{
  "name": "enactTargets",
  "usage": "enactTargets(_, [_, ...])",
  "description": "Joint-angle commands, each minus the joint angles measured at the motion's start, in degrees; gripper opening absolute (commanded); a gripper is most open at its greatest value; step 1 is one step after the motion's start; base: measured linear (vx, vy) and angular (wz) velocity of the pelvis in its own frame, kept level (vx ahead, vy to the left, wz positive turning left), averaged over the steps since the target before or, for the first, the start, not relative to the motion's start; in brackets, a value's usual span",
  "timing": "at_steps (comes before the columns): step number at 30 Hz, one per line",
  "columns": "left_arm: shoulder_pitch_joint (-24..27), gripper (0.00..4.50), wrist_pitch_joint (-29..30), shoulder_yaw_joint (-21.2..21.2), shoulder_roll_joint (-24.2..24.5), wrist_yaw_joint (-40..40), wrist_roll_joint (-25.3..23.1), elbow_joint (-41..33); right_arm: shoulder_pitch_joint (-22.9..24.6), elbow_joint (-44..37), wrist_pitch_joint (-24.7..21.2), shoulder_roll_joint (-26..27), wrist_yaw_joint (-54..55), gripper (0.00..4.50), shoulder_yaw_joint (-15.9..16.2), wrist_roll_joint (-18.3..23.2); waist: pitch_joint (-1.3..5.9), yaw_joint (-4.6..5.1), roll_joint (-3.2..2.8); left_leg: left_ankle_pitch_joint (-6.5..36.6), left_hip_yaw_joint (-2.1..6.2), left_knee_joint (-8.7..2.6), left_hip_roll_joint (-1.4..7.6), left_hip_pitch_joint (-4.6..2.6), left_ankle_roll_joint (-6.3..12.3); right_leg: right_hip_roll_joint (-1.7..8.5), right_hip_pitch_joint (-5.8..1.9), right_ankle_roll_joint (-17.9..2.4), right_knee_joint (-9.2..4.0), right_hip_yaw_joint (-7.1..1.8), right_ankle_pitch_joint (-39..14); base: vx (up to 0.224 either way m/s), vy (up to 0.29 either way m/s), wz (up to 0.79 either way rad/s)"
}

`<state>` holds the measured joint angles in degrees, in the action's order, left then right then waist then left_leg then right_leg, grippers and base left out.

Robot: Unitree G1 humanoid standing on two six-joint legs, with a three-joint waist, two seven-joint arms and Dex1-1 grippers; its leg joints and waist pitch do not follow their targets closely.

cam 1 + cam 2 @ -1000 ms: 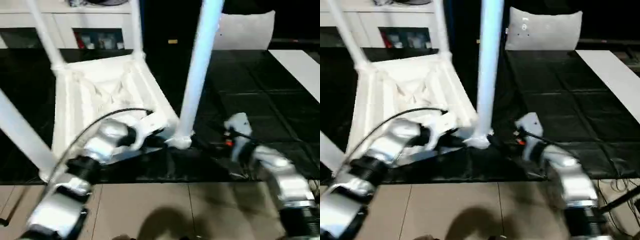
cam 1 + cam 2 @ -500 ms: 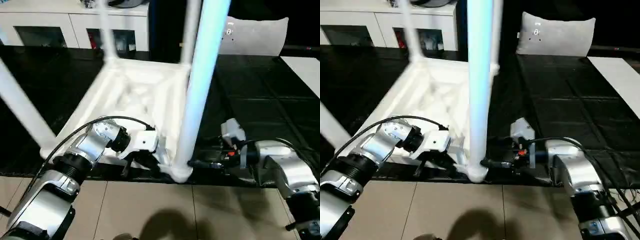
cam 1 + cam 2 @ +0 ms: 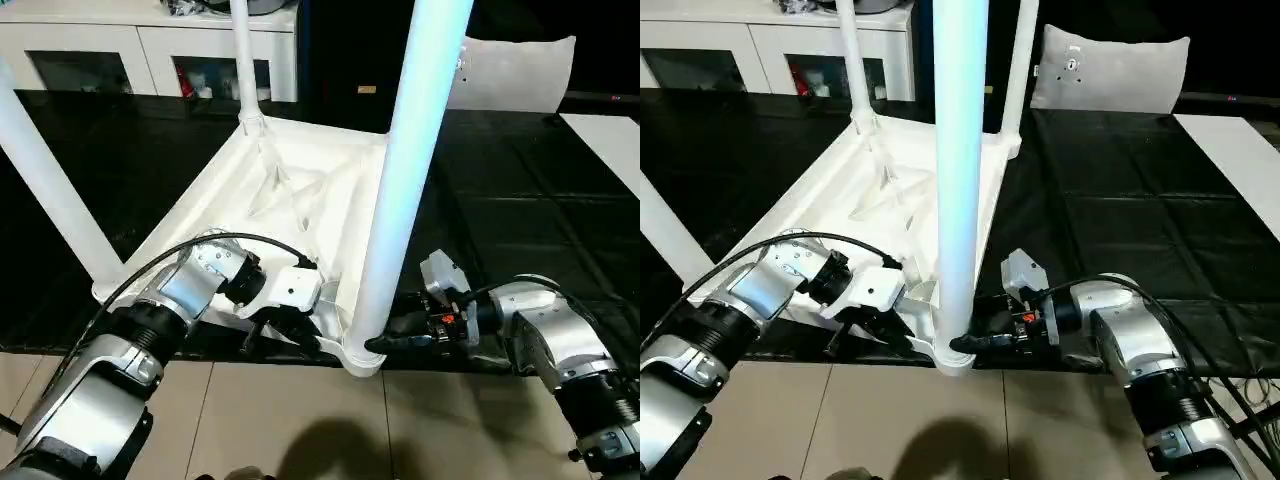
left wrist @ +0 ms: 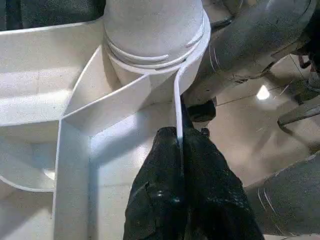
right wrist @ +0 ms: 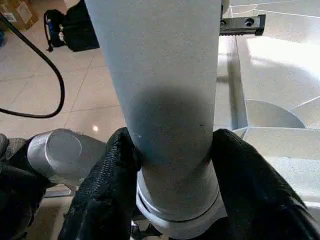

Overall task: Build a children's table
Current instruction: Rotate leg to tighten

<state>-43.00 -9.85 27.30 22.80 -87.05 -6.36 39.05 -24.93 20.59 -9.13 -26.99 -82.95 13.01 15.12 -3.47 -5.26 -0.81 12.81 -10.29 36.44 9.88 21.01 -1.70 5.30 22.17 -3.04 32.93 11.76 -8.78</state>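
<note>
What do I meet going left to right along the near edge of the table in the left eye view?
Left claw pinching the tabletop rim → nearest leg standing in its corner socket → right claw closing around that leg's base → right forearm.

White plastic table parts, silver metal arms, dark matting over pale tile

The tabletop is smooth white plastic with a soft sheen, its ribbed underside up; the near leg is a smooth, glossy white tube. The forearms look like brushed silver metal, and the fingers have a black, finely pebbled, rubbery surface. The black mat is faintly shiny, and the floor beyond its near edge is glossy beige tile.
</note>
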Motion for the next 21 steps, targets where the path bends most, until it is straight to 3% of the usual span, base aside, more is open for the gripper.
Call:
enactTargets(1, [-1.4,0.0,-1.9,1.3,-0.5,-2.4,0.1,-1.2,-0.8,0.5,0.6,0.2,-0.5,1.96,0.6,-0.4,4.22,0.39,0.7,8.8,2.2,-4.88,5.3,-0.9,2.28,6.49,-3.03,-2.8,-5.05,-5.43,-23.7,0.0,0.0,0.0])
enactTargets(7, [-1.1,0.0,-1.2,0.4,-0.7,-0.7,0.1,-0.8,0.4,-1.2,-1.6,0.7,0.2,1.91,-0.1,1.2,4.36,0.37,0.57,9.0,2.21,-4.86,5.31,-0.91,1.98,6.5,-3.09,-3.0,-5.04,-5.41,-23.6,0.0,0.0,0.0])
enactTargets(12, [0.3,0.0,11.2,-3.8,-3.1,7.2,2.1,-3.9,5.2,-9.7,-11.7,3.4,11.0,1.9,-3.8,4.9,4.25,0.39,0.42,9.3,2.43,-5.16,5.61,-1.14,0.76,6.68,-3.04,-3.4,-5.11,-5.58,-23.1,0.0,0.0,0.0])
enactTargets(14, [0.6,0.0,13.7,-4.7,-4.1,9.4,2.4,-4.9,6.0,-10.9,-12.8,4.5,14.3,1.9,-4.5,4.5,4.12,0.73,0.54,9.9,2.45,-5.15,5.5,-1.13,0.16,6.75,-3.08,-3.2,-5.24,-5.52,-24.5,0.0,0.0,0.0])
enactTargets(15, [1.0,0.0,17.8,-5.8,-6.1,13.2,2.7,-6.3,6.7,-11.8,-13.2,7.0,20.5,1.9,-5.0,2.3,3.98,0.99,0.87,11.0,2.28,-4.94,4.97,-1.23,0.11,6.66,-2.99,-2.0,-5.92,-5.2,-27.6,0.0,0.0,0.0])
enactTargets(18, [1.0,0.0,21.1,-6.6,-8.9,17.7,2.4,-6.7,6.9,-12.4,-14.3,10.4,27.7,1.9,-5.2,-0.4,3.48,2.64,1.14,13.2,2.5,-4.53,4.13,-1.17,-0.88,6.37,-3.04,1.9,-7.25,-3.84,-34.8,0.0,0.0,0.0])
enactTargets(19, [0.6,0.0,21.9,-7.0,-10.5,20.1,2.2,-5.8,6.5,-11.9,-14.9,12.9,32.1,1.9,-5.6,-1.9,3.42,3.68,1.03,15.0,2.64,-4.24,3.94,-1.44,-0.91,6.26,-2.86,3.3,-7.99,-3.2,-36.6,0.0,0.0,0.0])
enactTargets(20, [0.3,0.0,22.5,-7.3,-11.5,21.8,2.1,-5.3,6.2,-11.6,-15.3,14.5,35.2,1.9,-5.9,-2.8,3.38,4.34,0.99,15.6,2.75,-4.14,3.92,-1.24,-0.96,6.17,-3.01,3.8,-8.05,-2.89,-36.9,0.0,0.0,0.0])
enactTargets(21, [-0.6,0.0,24.0,-8.0,-13.5,25.1,1.8,-4.2,5.4,-11.7,-17.6,18.3,42.9,1.89,-6.6,-4.9,3.48,6.04,0.65,16.7,3.39,-4.31,4.19,-0.52,-1.29,6.01,-3.48,4.7,-8.15,-2.33,-36.7,0.0,0.0,0.0])
